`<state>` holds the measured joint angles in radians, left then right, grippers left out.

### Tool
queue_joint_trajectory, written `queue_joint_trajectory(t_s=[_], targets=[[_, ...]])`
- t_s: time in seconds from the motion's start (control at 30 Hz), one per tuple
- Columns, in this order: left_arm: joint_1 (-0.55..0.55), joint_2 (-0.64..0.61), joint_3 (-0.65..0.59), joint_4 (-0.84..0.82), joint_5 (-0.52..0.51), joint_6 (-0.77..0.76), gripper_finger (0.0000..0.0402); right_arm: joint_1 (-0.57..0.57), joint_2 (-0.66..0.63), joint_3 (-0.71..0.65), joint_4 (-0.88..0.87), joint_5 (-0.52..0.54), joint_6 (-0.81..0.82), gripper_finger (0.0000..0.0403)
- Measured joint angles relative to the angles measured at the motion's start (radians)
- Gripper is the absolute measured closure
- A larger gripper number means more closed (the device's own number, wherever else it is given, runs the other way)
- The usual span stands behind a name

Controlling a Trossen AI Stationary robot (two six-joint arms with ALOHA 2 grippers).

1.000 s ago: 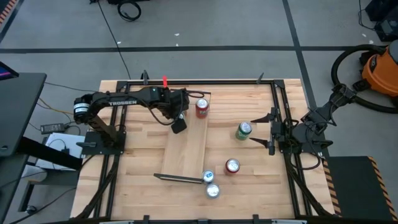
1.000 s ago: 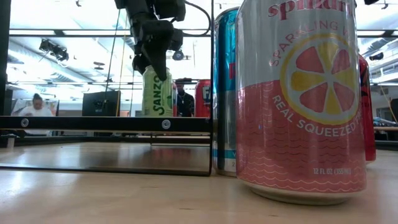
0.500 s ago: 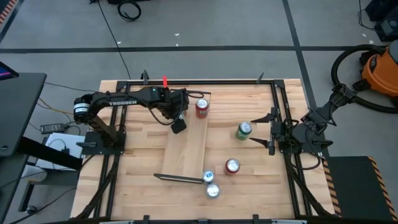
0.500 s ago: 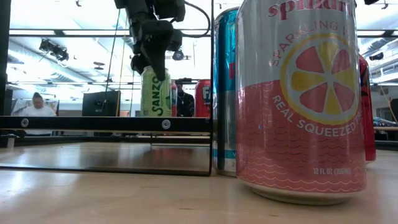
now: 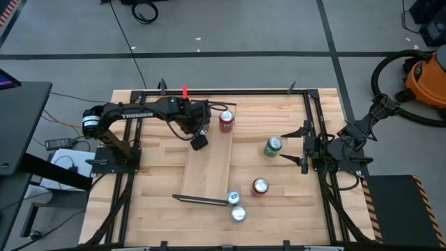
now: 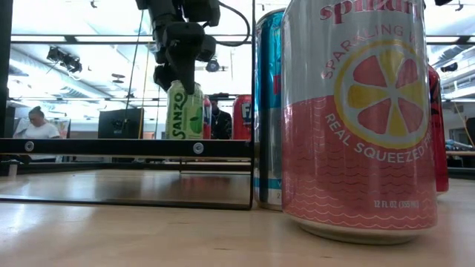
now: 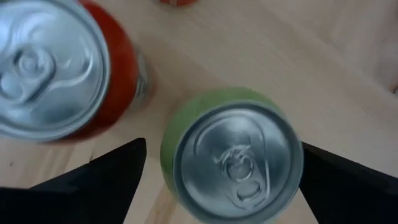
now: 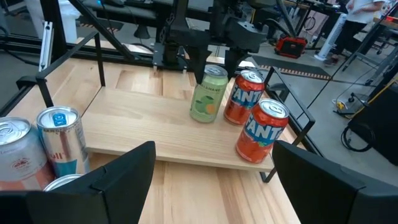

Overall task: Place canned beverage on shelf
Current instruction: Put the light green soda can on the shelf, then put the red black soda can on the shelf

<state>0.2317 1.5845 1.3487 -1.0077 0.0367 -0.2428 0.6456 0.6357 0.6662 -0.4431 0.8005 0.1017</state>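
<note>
One green can point(image 7: 233, 158) is the piece in hand. It stands upright on the shelf point(image 5: 209, 171), toward the plank's 12 o'clock end and at about 11 o'clock from the table's middle in the high view. A red can point(image 7: 53, 68) stands just beside it, at roughly 2 o'clock. The left gripper point(image 6: 180, 74) sits directly over the green can, straddling it from above. Whether it is clamped on the can or free of it, I cannot tell.

The can looks like a thin-walled, sealed drink can. It is probably moderately heavy if full, stiff under light pressure, smooth and a little slippery, and liable to dent if squeezed hard. The best hold is likely across the upper wall just under the rim, on opposite sides, keeping clear of the red neighbour.

The right gripper point(image 5: 301, 150) waits at the table's 3 o'clock edge with its pincer spread wide and holding nothing. Several more cans stand on the tabletop toward 5 o'clock.
</note>
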Motion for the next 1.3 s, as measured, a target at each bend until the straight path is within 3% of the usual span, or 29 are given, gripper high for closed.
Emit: queue_joint_trajectory(t_s=[0.47, 0.8, 1.13, 1.3], targets=[[0.000, -0.005, 0.013, -0.040, -0.095, -0.018, 0.0004, 0.000, 0.000, 0.000, 0.001, 0.000, 0.000, 0.0069], [-0.042, -0.010, 0.017, -0.054, -0.102, -0.019, 0.0004, 0.000, 0.000, 0.000, 0.001, -0.006, -0.001, 0.0069], [-0.108, -0.011, 0.189, -0.180, -0.233, -0.027, 0.0012, 0.000, 0.000, 0.000, 0.013, -0.009, -0.004, 0.0069], [-0.199, -0.009, 0.265, -0.122, -0.249, -0.059, 0.0013, 0.000, 0.000, 0.000, 0.016, -0.010, -0.009, 0.0069]])
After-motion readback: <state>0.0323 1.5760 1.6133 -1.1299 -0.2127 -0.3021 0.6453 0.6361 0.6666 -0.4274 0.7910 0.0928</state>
